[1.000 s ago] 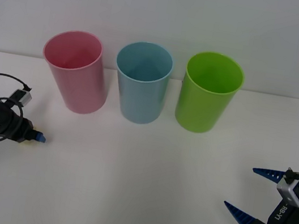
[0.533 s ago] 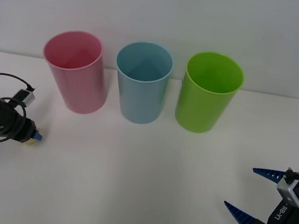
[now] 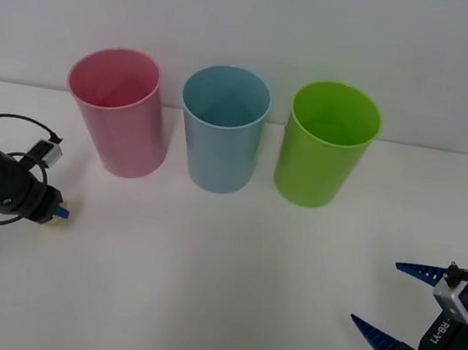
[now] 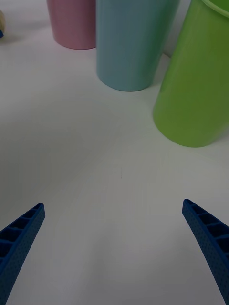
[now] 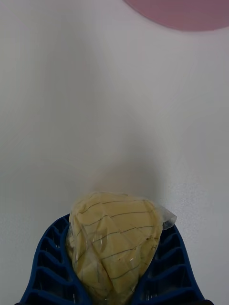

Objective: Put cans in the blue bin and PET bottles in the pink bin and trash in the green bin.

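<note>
A broad white bench (image 3: pixel 228 264) carries three smooth plastic cylinder bins of equal size, standing upright in a row toward twelve o'clock, mouths open: the pink bin (image 3: pixel 119 111) at about eleven o'clock, the light blue bin (image 3: pixel 222 128) at twelve, the lime green bin (image 3: pixel 324 145) at one o'clock. They stand close together but apart from one another.

At nine o'clock, low over the bench, the left hand (image 3: pixel 57 213) is closed on the trash (image 5: pixel 114 238), a small pale yellow-tan wrinkled ball of lined paper in clear wrapping. In the left wrist view the blue ribbed fingers (image 5: pixel 47 267) press its two sides, and the crumpled lump bulges out beyond the fingertips toward the pink bin, its longer side running along the fingers. Bare bench lies between the trash and the pink bin; the blue bin stands between the pink and green bins.

At five o'clock the right hand (image 3: pixel 391 300) hangs near the bench edge, its blue fingers (image 4: pixel 21 238) spread wide, holding nothing, aimed toward the blue and green bins.
</note>
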Available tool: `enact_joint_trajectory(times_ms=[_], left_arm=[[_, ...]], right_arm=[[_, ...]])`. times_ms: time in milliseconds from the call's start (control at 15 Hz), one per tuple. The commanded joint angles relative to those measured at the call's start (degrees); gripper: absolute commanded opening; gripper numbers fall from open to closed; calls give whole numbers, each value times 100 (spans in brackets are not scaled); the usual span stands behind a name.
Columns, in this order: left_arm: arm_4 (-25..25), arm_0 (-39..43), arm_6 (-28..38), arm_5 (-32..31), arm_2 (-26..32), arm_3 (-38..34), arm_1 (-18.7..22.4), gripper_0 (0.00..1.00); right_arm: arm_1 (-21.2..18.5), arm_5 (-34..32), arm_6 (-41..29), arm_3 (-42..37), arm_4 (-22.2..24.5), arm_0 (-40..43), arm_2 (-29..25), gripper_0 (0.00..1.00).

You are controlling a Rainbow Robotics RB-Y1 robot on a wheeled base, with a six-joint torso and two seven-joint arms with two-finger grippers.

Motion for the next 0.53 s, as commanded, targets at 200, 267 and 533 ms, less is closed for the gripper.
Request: enact_joint_trajectory(times_ms=[200,267,533], left_arm=[[616,161,-1038,527,37,-341,337,0],[853,249,-1363,668,45,-456,496,0],[1548,925,-2462,843,678,-816,724,0]], right_arm=[[0,0,0,0,0,0,0,100],[0,0,0,0,0,0,0,100],[0,0,0,0,0,0,0,100]])
